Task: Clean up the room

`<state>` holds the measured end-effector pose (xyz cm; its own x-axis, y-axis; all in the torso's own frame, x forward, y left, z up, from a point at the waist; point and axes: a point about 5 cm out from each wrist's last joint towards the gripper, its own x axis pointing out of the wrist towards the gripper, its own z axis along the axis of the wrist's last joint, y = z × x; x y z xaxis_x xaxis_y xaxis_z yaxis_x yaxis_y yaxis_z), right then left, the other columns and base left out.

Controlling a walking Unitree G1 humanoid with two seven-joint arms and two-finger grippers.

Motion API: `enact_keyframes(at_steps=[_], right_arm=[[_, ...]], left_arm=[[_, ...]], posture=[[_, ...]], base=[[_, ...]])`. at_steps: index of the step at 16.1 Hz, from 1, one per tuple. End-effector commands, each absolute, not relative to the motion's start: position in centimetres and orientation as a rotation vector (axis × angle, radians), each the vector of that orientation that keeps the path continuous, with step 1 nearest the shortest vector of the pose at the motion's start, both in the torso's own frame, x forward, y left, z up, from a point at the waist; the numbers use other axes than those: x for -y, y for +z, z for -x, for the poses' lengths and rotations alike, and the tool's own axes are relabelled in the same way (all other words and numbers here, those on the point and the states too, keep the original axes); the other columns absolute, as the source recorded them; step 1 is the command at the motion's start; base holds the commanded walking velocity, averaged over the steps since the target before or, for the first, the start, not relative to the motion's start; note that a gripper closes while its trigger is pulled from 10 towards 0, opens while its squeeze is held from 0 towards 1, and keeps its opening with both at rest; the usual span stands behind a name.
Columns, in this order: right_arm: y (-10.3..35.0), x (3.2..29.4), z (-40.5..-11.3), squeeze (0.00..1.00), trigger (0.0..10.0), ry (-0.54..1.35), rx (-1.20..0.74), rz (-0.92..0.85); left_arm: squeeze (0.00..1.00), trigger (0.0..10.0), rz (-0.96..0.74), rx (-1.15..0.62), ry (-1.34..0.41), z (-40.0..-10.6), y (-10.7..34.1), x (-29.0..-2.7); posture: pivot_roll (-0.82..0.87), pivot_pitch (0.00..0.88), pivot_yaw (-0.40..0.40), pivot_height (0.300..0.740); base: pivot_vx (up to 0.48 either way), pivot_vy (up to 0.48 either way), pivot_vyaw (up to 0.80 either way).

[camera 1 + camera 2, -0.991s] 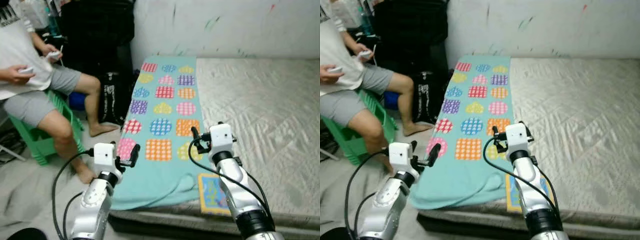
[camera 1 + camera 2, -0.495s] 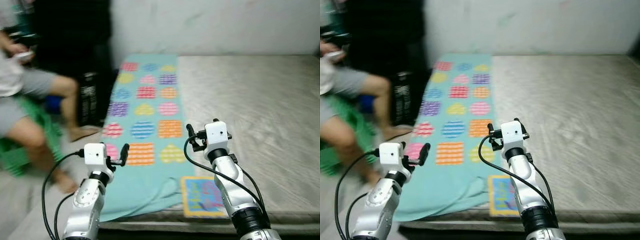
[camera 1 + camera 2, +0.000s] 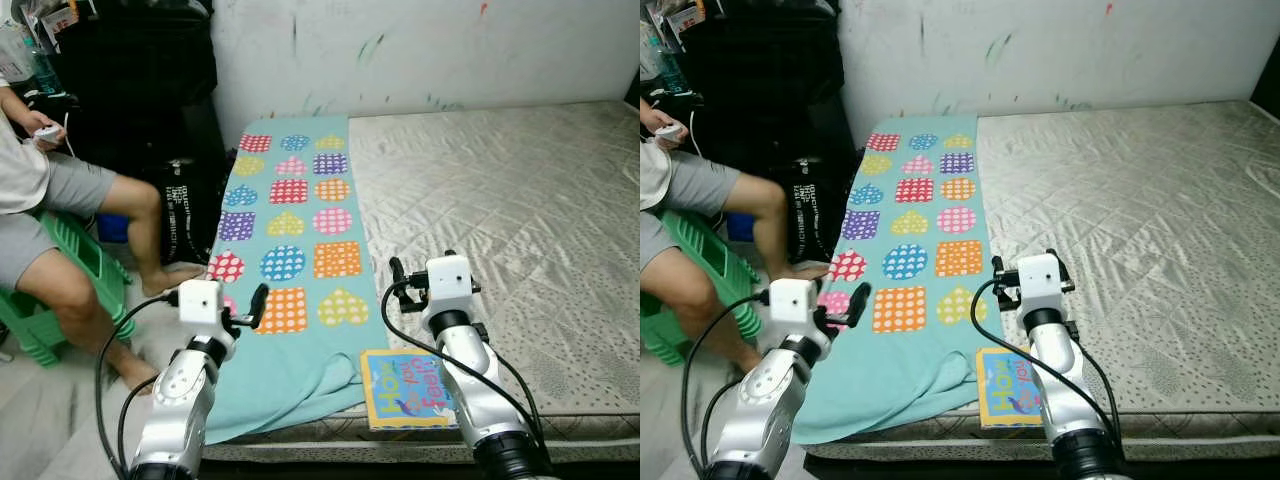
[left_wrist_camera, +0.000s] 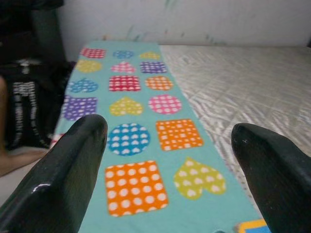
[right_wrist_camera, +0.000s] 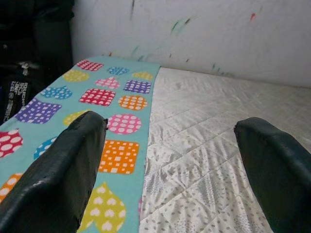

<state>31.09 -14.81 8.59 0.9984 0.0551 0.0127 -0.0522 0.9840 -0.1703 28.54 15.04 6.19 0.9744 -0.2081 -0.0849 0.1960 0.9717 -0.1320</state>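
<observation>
A teal blanket printed with coloured hearts, squares and circles lies along the left side of a grey quilted mattress, and its near end hangs over the front edge. A children's picture book lies flat at the mattress's front edge, partly under my right arm. My left gripper is held open above the blanket's near left corner, its fingers wide apart with nothing between them. My right gripper is open over the bare mattress beside the blanket's right border just behind the book, and its fingers also hold nothing.
A person sits on a green stool at the left, holding controllers, one foot on the floor near the mattress. A black bag and dark furniture stand between the person and the bed. A white wall closes the far side.
The camera has swung to the right, so the person sits nearer the left edge and more of the book shows. Both grippers keep the same open, raised pose.
</observation>
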Motion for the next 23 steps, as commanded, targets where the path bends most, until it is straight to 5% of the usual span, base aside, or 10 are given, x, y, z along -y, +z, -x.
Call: enact_keyframes(at_steps=[1, 15, 23], right_arm=[[9.3, 14.6, -31.2, 0.0, 10.0, 0.055, 0.045, 0.165], [9.6, 14.2, -31.0, 0.0, 10.0, 0.133, 0.041, 0.176], [10.1, 13.7, -31.6, 0.0, 10.0, 0.134, 0.056, 0.172]], left_arm=[[0.0, 10.0, 0.114, -0.09, -0.205, -29.1, 6.5, -15.2], [0.0, 10.0, 0.158, -0.078, -0.111, -28.6, 6.0, -17.1], [0.0, 10.0, 0.162, -0.066, -0.133, -29.5, 6.5, -16.4]], posture=[[-0.04, 0.0, 0.078, 0.74], [-0.01, 0.002, 0.033, 0.74], [-0.02, 0.0, 0.04, 0.74]], base=[[0.0, 0.0, 0.0], [0.0, 0.0, 0.0], [0.0, 0.3, 0.0]])
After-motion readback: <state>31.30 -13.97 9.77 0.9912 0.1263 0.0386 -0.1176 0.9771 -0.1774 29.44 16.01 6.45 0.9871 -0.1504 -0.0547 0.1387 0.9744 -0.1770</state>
